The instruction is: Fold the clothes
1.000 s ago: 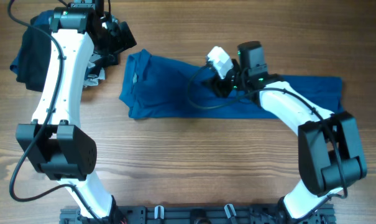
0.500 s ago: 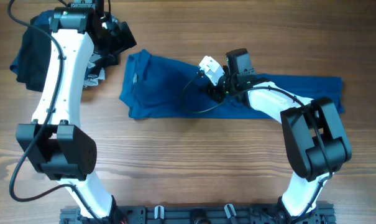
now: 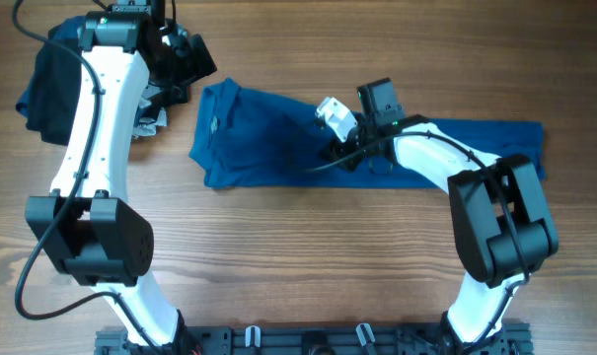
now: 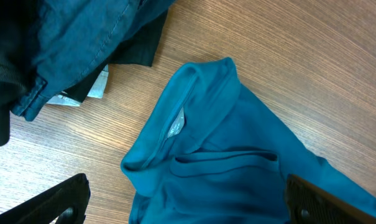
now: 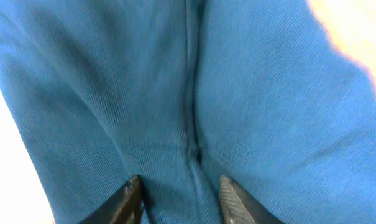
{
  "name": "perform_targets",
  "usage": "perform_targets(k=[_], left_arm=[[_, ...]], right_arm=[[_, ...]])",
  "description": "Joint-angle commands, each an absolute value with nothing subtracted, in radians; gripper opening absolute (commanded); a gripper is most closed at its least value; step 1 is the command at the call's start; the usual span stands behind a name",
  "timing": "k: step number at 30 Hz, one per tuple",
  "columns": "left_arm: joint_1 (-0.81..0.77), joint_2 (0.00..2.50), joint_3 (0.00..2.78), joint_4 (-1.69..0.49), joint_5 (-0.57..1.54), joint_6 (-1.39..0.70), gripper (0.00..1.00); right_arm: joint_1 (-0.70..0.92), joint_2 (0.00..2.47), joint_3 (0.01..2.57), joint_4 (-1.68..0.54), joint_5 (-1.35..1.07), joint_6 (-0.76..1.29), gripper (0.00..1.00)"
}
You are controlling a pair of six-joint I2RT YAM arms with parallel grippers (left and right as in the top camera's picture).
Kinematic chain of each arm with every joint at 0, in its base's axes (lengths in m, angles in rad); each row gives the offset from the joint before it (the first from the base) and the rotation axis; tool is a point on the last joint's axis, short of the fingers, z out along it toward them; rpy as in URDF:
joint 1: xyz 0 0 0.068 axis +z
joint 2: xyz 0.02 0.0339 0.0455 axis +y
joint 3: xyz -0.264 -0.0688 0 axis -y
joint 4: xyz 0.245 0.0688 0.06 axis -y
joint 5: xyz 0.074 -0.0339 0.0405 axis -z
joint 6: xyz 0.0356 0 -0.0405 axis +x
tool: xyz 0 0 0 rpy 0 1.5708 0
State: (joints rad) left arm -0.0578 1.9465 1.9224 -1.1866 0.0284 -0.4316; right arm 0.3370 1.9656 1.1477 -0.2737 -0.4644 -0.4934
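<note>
Blue trousers lie on the bench (image 3: 298, 256), laid out as 1 long band running left to right across the middle. Their waistband (image 4: 169, 124) is at the left end and their far end is near the right arm's elbow. The waist end is rumpled, with 1 fold standing up along the waistband. A heap of dark garments (image 3: 46, 84), black and dark blue, sits at the back left corner of the bench, just beside the waist end but apart from it. A pale scrap of fabric or a label (image 4: 97, 87) pokes out from under that heap. Left gripper (image 4: 186, 186) hangs above the waist end with its fingers (image 4: 57, 199) spread wide, 1 at each lower corner of the wrist view, and nothing between them. Right gripper (image 5: 180, 190) is down on the middle of the trousers. Its 2 fingers (image 5: 130, 193) are drawn part-way together and press into the cloth on either side of a raised ridge along a seam. Cannot tell from the wrist view whether that ridge is actually pinched or only straddled.
</note>
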Motion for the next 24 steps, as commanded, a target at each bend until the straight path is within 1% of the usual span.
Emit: perform_targets(k=[1, 4, 7, 8, 9, 10, 13, 14, 17, 19, 22, 24], left_arm=[[-0.057, 1.948, 1.917, -1.187, 0.044, -0.435, 1.0], [-0.057, 1.948, 1.917, -1.187, 0.044, -0.434, 1.0], [-0.057, 1.948, 1.917, -1.187, 0.044, -0.434, 1.0], [-0.057, 1.948, 1.917, -1.187, 0.044, -0.435, 1.0], [-0.057, 1.948, 1.917, -1.187, 0.044, -0.435, 1.0], [-0.057, 1.948, 1.917, -1.187, 0.044, -0.435, 1.0], [-0.057, 1.948, 1.917, -1.187, 0.044, -0.435, 1.0], [-0.057, 1.948, 1.917, -1.187, 0.044, -0.434, 1.0], [-0.057, 1.948, 1.917, -1.187, 0.044, -0.435, 1.0], [-0.057, 1.948, 1.917, -1.187, 0.044, -0.434, 1.0], [-0.057, 1.948, 1.917, -1.187, 0.044, -0.435, 1.0], [-0.057, 1.948, 1.917, -1.187, 0.044, -0.435, 1.0]], right_arm=[[0.337, 1.948, 1.205, -0.297, -0.529, -0.474, 0.33], [0.337, 1.948, 1.205, -0.316, -0.551, -0.467, 0.29], [0.338, 1.948, 1.205, -0.344, -0.559, -0.468, 0.3], [0.338, 1.948, 1.205, -0.346, -0.558, -0.468, 0.31], [0.337, 1.948, 1.205, -0.345, -0.558, -0.469, 0.35], [0.338, 1.948, 1.205, -0.344, -0.558, -0.469, 0.43], [0.341, 1.948, 1.204, -0.35, -0.558, -0.469, 0.44], [0.344, 1.948, 1.204, -0.353, -0.558, -0.471, 0.43], [0.353, 1.948, 1.204, -0.359, -0.558, -0.47, 0.28], [0.362, 1.948, 1.205, -0.369, -0.558, -0.471, 0.23], [0.368, 1.942, 1.206, -0.409, -0.556, -0.471, 0.21], [0.37, 1.934, 1.206, -0.437, -0.561, -0.468, 0.21]])
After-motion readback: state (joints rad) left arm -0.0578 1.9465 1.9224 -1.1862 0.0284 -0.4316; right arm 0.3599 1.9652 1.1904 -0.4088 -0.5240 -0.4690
